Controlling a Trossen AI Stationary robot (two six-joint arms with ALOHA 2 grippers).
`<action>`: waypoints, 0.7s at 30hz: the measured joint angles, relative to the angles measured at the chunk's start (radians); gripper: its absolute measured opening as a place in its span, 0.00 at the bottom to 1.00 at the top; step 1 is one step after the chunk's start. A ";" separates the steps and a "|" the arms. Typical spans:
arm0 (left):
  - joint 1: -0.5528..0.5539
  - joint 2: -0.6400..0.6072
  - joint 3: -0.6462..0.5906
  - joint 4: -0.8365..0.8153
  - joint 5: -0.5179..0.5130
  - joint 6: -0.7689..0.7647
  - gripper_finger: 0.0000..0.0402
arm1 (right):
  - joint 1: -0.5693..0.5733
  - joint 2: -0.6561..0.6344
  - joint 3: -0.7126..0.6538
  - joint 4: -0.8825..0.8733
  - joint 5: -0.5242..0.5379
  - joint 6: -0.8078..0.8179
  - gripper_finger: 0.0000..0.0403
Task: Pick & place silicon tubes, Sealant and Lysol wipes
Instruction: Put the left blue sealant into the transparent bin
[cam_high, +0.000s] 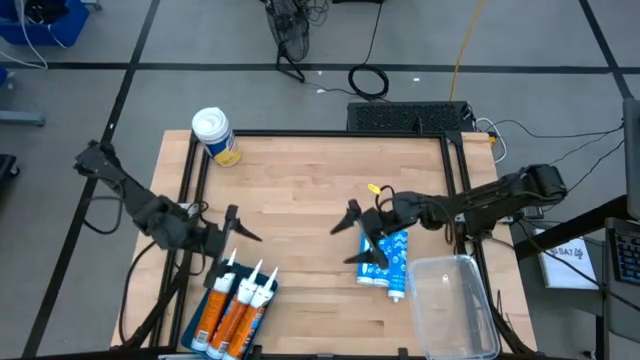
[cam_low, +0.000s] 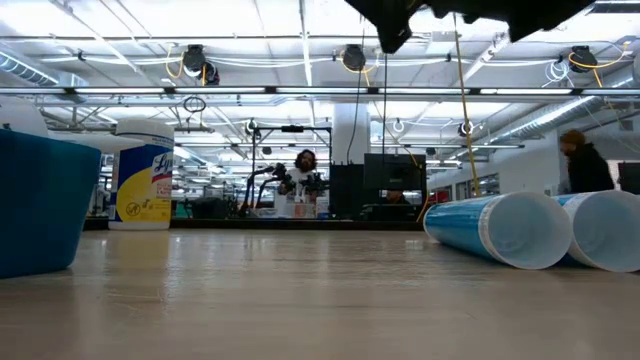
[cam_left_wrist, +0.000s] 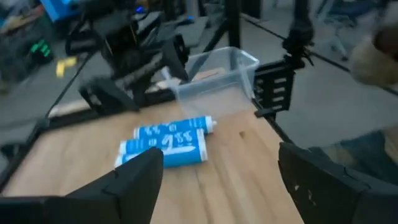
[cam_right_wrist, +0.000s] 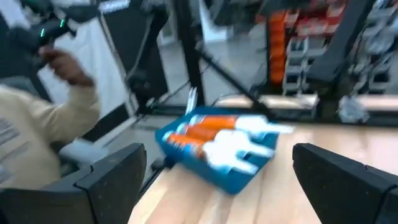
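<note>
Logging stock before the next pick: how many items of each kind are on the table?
Orange tubes in the blue tray: 3
Blue tubes: 3
Lysol wipes: 1
Clear bin: 1
Total: 9, counting the tray

The wooden desk (cam_high: 310, 190) has a dark metal frame along its edges, and a black keyboard (cam_high: 408, 117) lies just past its far edge toward the right corner. On the grey floor beyond that edge sit a coiled black cable (cam_high: 368, 81) and a yellow cable (cam_high: 465, 45), with a blue bin (cam_high: 42, 22) far off past the left side. Across the room in the low view a person (cam_low: 302, 180) stands among equipment under bright ceiling lights, another person (cam_low: 587, 162) in dark clothing stands at the right, and a sleeve (cam_right_wrist: 28, 127) in pale cloth shows in the right wrist view.
</note>
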 joint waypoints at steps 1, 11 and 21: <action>0.023 -0.012 -0.002 0.002 0.044 0.038 0.79 | 0.015 -0.007 0.000 -0.028 -0.001 -0.001 0.94; 0.380 -0.054 -0.185 0.190 0.573 0.166 0.80 | 0.142 -0.010 0.000 -0.138 0.016 -0.015 0.94; 0.705 -0.054 -0.392 0.438 0.862 0.105 0.77 | 0.172 -0.009 0.046 -0.531 0.494 0.343 0.94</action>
